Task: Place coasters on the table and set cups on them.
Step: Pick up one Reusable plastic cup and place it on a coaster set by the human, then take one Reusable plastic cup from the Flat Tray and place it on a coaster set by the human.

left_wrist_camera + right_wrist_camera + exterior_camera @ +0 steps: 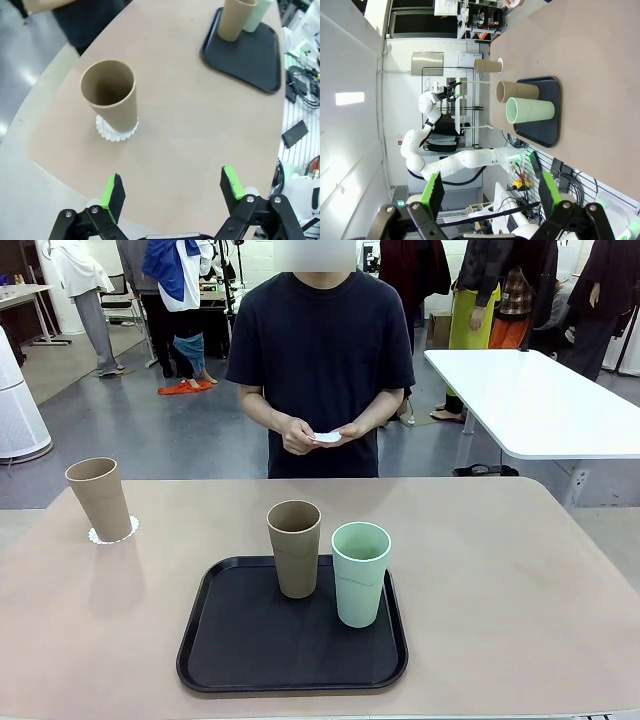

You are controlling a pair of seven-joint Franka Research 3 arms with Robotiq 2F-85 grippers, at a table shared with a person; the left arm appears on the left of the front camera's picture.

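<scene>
At the left of the front picture, one tan cup (100,498) stands on its lacy white coaster (96,537) on the beige table (500,580). That one looks done. In the middle, a second tan cup (294,548) and the mint green cup (360,573) stand close together on the black tray (230,650). At the top middle, the person's hands (298,433) hold a small white piece (327,437). I think it is the next coaster.

So I think the step now is putting that coaster down. Then a cup must be lifted off the tray and set right on it.

My left gripper (172,187) has its fingers spread wide and holds nothing. The done cup is near, just ahead of it. My right gripper (490,191) is spread wide too. It holds nothing and is well apart from the tray.
</scene>
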